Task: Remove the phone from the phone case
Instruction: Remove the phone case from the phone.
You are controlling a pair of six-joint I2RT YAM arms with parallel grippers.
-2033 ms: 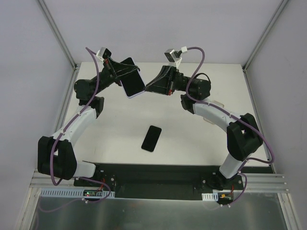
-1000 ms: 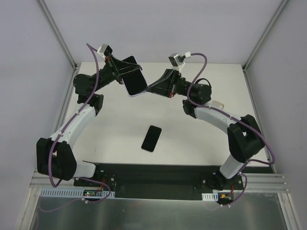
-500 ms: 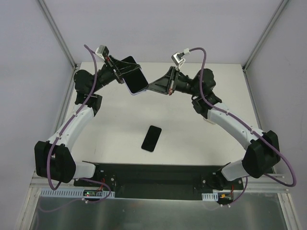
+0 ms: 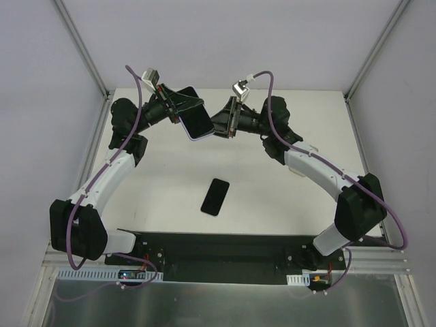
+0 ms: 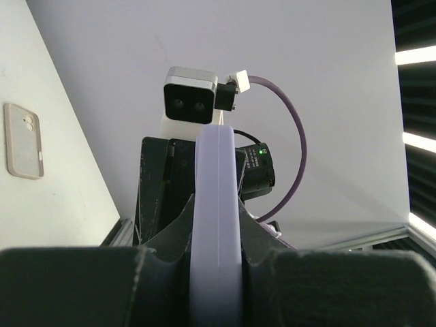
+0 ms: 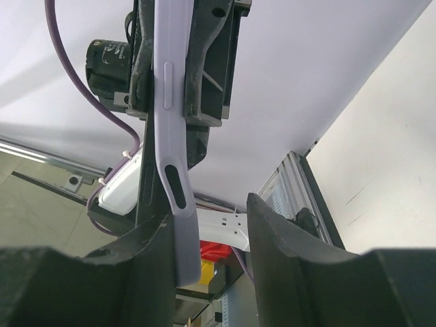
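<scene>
Left claw (image 4: 178, 103) clamps lavender phone case (image 5: 216, 204) mid-air; right claw (image 6: 208, 235) wide, straddling its end (one pad (image 6: 146, 262) touching). Risk: levered phone (image 4: 198, 120) pops free, drops to surface (image 4: 272, 197).

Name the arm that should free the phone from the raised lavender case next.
Right. The left tool is shut on the lavender case, holding it off the table; the right tool is open with the case's free end between its fingers, so it likely pries.
</scene>
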